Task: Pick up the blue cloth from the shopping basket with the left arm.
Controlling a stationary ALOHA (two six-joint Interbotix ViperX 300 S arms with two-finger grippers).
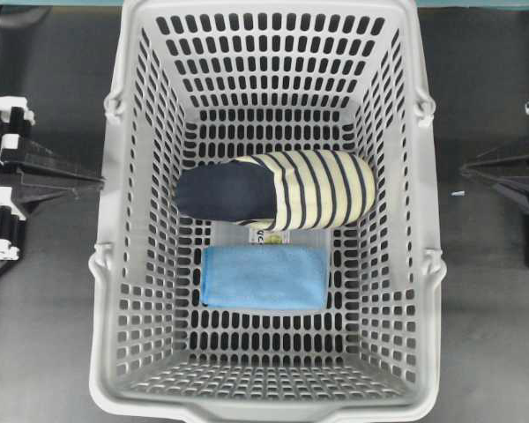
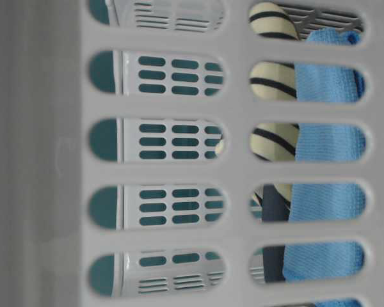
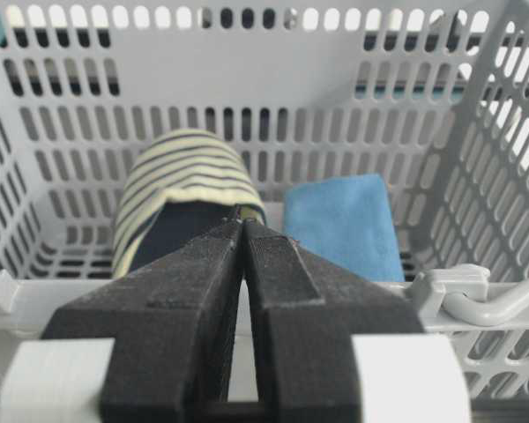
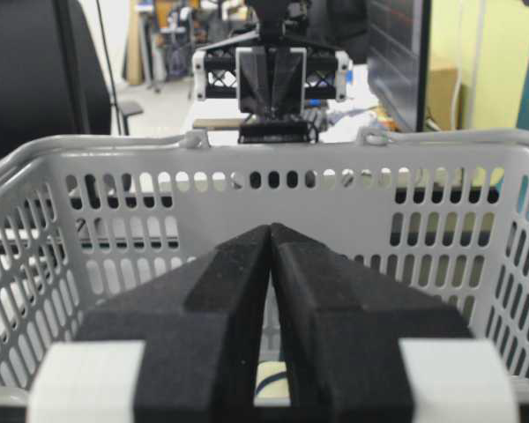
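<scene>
Start of the reach, nothing grasped yet. Left claw [image 3: 243, 231] pressed together, empty, parked outside the shopping basket [image 1: 115, 220] at its left wall, tips level with the rim in the left wrist view. Right claw [image 4: 271, 236] likewise pressed together and empty, outside the opposite wall. Blue cloth [image 1: 264, 276] lies flat on the basket floor, toward the near end in the overhead view, folded to a neat rectangle. Just behind it, a solid floor panel with a label [image 1: 269, 234], partly under the cloth's far edge as far as I can tell. Navy and cream-striped fabric item [image 1: 278, 189] sits on the basket floor, close to the cloth but seemingly not on it. Judgement: next move calls for spreading the left claw, lifting over the rim, then coming down onto the cloth. Room: tall slotted walls on every side, so entry from above only. Open floor at the cloth's near and side edges; the far edge is crowded.
</scene>
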